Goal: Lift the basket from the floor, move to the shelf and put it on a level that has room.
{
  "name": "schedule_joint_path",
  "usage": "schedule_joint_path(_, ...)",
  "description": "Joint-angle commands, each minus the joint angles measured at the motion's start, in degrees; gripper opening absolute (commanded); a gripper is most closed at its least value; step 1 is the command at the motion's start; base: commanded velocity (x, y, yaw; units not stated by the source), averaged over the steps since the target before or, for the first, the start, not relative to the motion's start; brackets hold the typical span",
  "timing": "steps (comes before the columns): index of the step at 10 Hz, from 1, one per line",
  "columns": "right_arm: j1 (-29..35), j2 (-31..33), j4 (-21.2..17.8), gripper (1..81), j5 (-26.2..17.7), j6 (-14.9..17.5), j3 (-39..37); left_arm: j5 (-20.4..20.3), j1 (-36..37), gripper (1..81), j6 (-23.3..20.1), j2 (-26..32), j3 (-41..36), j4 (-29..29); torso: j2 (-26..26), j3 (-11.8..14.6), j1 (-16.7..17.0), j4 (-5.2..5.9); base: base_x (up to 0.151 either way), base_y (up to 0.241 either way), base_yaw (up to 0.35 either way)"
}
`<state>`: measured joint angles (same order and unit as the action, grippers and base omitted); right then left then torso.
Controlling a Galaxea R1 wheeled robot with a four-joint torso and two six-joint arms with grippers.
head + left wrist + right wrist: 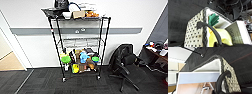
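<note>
The cream woven basket (193, 37) has a dark braided rim and hangs above the dark carpet floor (179, 15). It holds a green paper leaf (213, 19), a yellow item (221, 36) and a lettered box (238, 33). My left gripper (205, 26) holds the dark curved handle at one end wall. At the other end wall of the basket (230, 82), my right gripper (223, 77) holds the other handle. Straight ahead in the head view, against the white wall, stands the black wire shelf (103, 45). Its level (80, 43) second from the top looks nearly bare.
The top tier carries boxes and a white bowl (67, 15); a lower tier is packed with colourful items (80, 58). A black office chair (125, 65) stands right of the shelf, a cluttered desk (157, 52) farther right. A doorway (7, 58) opens at left.
</note>
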<state>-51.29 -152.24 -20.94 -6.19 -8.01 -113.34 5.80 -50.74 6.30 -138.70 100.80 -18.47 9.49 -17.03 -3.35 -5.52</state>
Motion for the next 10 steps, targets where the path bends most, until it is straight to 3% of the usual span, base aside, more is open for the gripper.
schedule_joint_path(1, 6.7, 0.9, 0.3, 1.0, -2.8, -0.1, 4.1, 0.8, 5.4, 1.0, -0.1, 2.7, -4.5, -0.7, 0.0, 4.2, 0.0, 0.0, 0.0, 0.0, 0.0)
schedule_joint_path(2, 6.8, 1.5, 1.2, 1.0, -2.8, -0.1, 4.7, -3.5, 4.2, 1.0, -0.1, 3.4, -6.0, -0.6, 0.0, 5.6, 0.0, 0.0, 0.0, 0.0, 0.0)
schedule_joint_path(3, 7.1, 2.3, 2.0, 1.0, -3.8, -0.1, 5.6, -8.7, 2.7, 1.0, -0.3, 4.3, -8.1, -0.3, 0.0, 3.1, 0.1, 0.0, 0.0, 0.0, 0.0)
schedule_joint_path(4, 7.7, 3.1, 2.9, 1.0, -6.2, -0.1, 6.0, -11.1, 2.0, 1.0, -0.4, 4.4, -9.0, 0.2, 0.0, 4.2, 0.1, 0.0, 0.0, 0.0, 0.0)
schedule_joint_path(10, 8.1, 4.3, 2.6, 1.0, -6.6, -0.7, 5.6, -11.3, 0.5, 1.0, -0.4, 1.9, -7.0, 1.5, 0.1, 4.8, 0.2, 0.0, 0.0, 0.0, 0.0)
